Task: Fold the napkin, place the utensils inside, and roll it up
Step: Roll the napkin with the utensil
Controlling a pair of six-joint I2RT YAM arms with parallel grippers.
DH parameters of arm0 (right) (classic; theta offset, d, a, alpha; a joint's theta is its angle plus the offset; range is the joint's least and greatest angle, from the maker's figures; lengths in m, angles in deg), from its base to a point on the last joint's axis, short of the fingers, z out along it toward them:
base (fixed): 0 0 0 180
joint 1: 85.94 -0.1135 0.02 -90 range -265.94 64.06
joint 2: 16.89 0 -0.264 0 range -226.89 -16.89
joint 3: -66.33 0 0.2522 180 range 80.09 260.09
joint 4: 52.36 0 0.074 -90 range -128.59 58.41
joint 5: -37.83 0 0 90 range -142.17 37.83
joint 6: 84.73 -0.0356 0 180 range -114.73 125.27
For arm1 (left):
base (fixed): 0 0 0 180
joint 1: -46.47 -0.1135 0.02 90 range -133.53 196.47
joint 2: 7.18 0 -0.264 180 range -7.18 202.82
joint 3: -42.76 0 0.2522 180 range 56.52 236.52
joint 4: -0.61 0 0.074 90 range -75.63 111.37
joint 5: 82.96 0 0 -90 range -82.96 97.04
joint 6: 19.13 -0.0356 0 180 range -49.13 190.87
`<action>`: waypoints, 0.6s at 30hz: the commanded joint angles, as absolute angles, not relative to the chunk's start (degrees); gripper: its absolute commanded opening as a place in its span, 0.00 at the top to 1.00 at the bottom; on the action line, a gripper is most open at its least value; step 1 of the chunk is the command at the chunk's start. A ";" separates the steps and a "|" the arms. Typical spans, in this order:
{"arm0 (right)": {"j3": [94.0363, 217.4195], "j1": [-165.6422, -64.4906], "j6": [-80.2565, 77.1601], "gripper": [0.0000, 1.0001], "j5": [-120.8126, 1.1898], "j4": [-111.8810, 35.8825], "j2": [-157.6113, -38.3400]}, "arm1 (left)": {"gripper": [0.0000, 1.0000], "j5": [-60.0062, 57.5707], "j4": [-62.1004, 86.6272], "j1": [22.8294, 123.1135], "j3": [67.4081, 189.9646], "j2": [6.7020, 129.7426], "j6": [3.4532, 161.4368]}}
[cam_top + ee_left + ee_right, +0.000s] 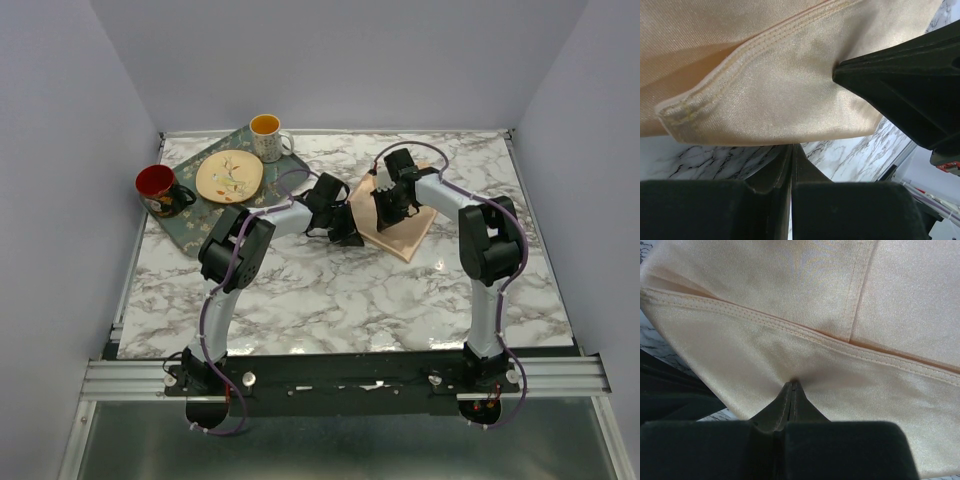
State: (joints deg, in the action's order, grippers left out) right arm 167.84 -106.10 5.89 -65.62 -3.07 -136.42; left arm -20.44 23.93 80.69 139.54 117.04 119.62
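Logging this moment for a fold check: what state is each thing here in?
Napkin: folded, layers overlapping, on the table.
Left gripper: shut, apparently pinching the napkin's edge.
Right gripper: shut, tips puckering the napkin.
Plate: flat on the mat.
Red mug: upright.
White mug: upright.
Utensils: not in sight.

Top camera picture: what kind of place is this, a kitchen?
Probably a robot test booth, not a kitchen: plain pale walls box in a marble-patterned table, and two white-and-black robot arms are bolted to a metal rail at its near edge.
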 commanded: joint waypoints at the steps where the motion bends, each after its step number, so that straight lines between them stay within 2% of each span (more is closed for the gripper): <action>1: 169.46 -105.98 5.44 0.99 -65.88 -2.04 -138.01 | 0.89 -19.32 25.18 80.57 140.89 117.97 118.50; 10: 174.40 -106.07 5.88 0.99 -64.74 0.95 -135.19 | 0.89 -19.41 24.74 80.75 139.93 117.18 118.85; 18: 169.13 -106.24 5.44 0.99 -64.74 -0.36 -137.30 | 0.89 -19.50 24.47 80.75 139.84 117.27 118.85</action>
State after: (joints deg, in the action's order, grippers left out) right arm 171.77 -106.08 5.74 -65.32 -1.14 -136.35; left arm -20.44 23.91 80.69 139.69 117.11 119.55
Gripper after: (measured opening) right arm 0.011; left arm 0.107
